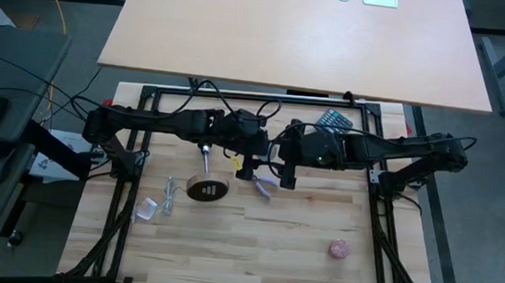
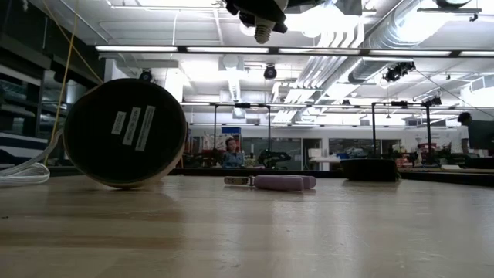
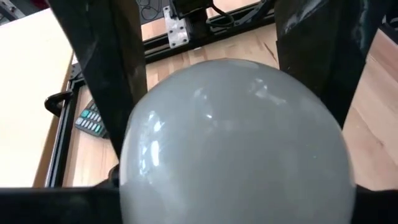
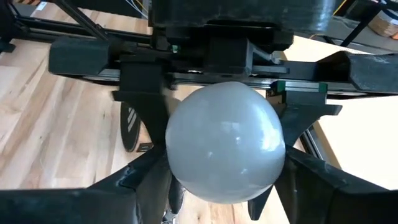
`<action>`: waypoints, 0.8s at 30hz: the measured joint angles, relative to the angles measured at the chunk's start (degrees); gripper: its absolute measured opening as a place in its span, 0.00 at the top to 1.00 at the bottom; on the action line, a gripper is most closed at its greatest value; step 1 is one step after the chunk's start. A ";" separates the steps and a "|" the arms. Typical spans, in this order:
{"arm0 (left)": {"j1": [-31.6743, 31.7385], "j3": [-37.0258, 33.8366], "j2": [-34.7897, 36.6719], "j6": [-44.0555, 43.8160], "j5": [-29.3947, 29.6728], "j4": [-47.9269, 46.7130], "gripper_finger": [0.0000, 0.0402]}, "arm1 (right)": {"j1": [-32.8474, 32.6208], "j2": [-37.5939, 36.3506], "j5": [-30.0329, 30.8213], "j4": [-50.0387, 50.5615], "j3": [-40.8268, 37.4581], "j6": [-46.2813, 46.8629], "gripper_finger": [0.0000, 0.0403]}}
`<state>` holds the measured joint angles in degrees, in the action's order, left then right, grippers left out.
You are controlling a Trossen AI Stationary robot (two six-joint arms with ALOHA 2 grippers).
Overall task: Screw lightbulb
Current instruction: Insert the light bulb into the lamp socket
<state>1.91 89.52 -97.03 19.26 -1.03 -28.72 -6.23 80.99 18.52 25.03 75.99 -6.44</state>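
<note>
Bulb [image 3: 239, 143]: nearest item in both wrist views, a frosted white globe filling most of the left wrist frame. It is held in the air above the middle of the table, between the two arms where they meet. Low view shows its grey screw base [image 2: 264, 32] pointing down, clear of the tabletop.

Left gripper [image 3: 217, 81]: fingers pinch the bulb's head from two sides. Judged purpose: handing it over to the right gripper.

Right gripper [image 4: 224, 180]: fingers sit against the lower flanks of the same bulb, facing the left gripper. Judged purpose: a handover; whether it bears any load cannot be told.

Lamp base [image 1: 205, 189]: round wooden disc with stem, lying tipped on its side on the table left of centre, its dark labelled underside towards the low camera. Its socket is not upright, so it likely needs righting or steadying before the bulb can go in.

Pink tool [image 2: 284, 182]: lies flat on the table below the grippers.

Pink ball [image 1: 339, 248]: right front of the table, well apart.

Remote [image 1: 332, 120]: at the table's far edge.

Containers: none seen; the socket holds no bulb.
</note>
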 joint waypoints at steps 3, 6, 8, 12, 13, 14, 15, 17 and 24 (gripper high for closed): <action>-0.06 0.03 -0.09 -2.59 -0.16 -0.96 0.32 | 0.04 0.00 0.61 -0.02 0.00 -0.04 0.42; -0.15 0.06 0.15 -4.52 -0.22 -4.79 0.23 | 0.05 0.02 1.84 0.68 0.00 -0.08 0.42; -0.15 0.00 0.52 -4.54 0.13 -6.72 0.20 | 0.05 -0.02 2.42 1.05 0.03 -0.03 0.42; 0.11 0.00 3.03 -7.06 1.37 -11.09 0.20 | 0.08 -0.07 2.74 2.59 0.13 0.13 0.42; 0.41 0.00 4.02 -7.78 1.26 -11.99 0.20 | 0.13 -0.09 3.12 3.59 0.13 0.52 0.42; 0.63 -0.17 4.98 -8.71 1.26 -12.49 0.20 | 0.16 -0.09 3.28 4.53 0.13 1.18 0.42; 0.86 -0.85 6.20 -9.85 1.20 -12.41 0.21 | 0.16 -0.09 3.26 5.80 0.13 1.61 0.42; 1.31 -3.51 9.46 -11.63 1.31 -12.23 0.21 | 0.16 -0.09 3.18 9.20 0.11 3.65 0.42; 2.82 -23.30 24.07 -24.72 -0.82 -9.05 0.21 | 0.12 -0.09 0.08 14.63 0.11 8.06 0.42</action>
<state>4.73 66.21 -72.96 -5.46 -1.85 -37.77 -6.11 80.90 18.60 39.67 76.09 1.62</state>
